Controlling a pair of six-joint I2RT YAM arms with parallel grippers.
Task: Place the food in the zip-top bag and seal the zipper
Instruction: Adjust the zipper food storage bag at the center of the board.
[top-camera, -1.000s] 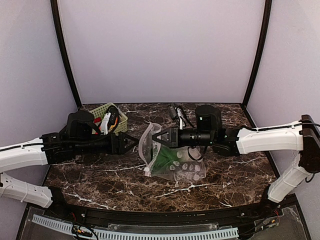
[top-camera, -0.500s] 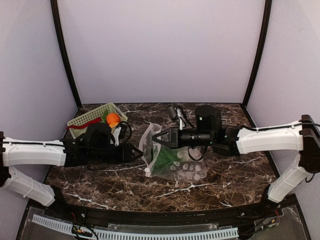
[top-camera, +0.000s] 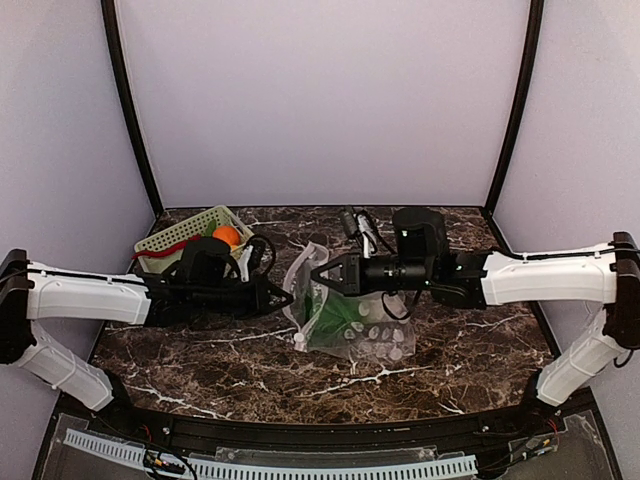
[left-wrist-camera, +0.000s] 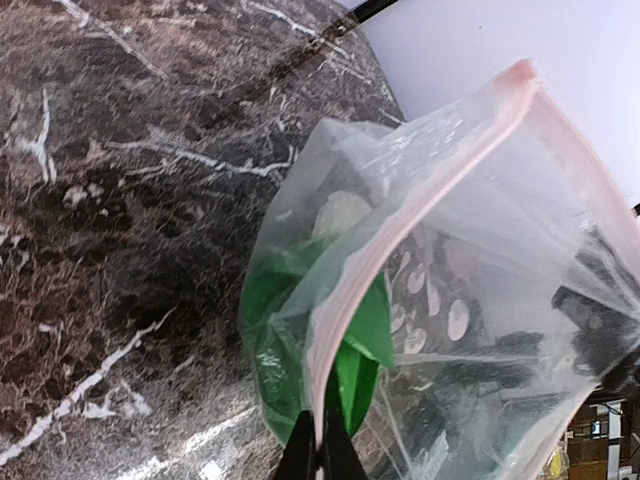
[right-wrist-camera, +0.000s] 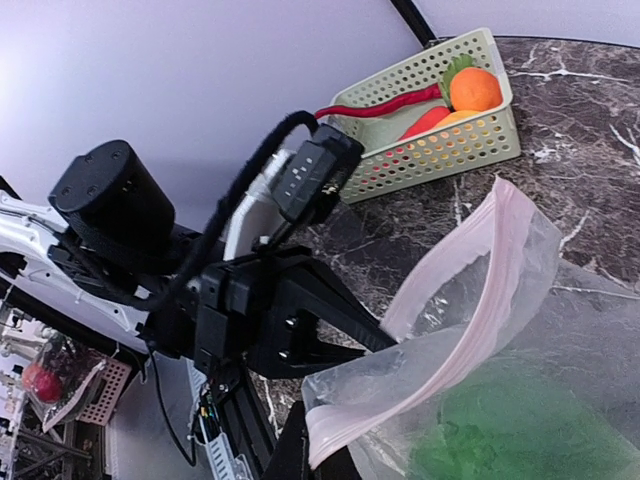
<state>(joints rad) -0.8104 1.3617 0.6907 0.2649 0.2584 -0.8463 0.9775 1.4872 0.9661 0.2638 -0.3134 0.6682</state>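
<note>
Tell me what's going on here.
Both arms are holding the zip-top bag open between them: the left gripper pinches one lip by the zipper, the right gripper the other. A green leafy bok choy is already inside. The orange fruit and red chili lie in the green basket, not yet bagged.

Robotics lab test cell, not a home. Left arm (top-camera: 85, 297) and right arm (top-camera: 550, 278) are bolted at the near edge of a marble-print tabletop (top-camera: 220, 352), boxed in by plain pale walls (top-camera: 320, 100) and black corner posts (top-camera: 125, 100). Slotted cable duct (top-camera: 270, 468) and loose wiring (top-camera: 160, 462) run along the front. Props: toy food (top-camera: 226, 236) in a plastic basket (top-camera: 165, 241).
</note>
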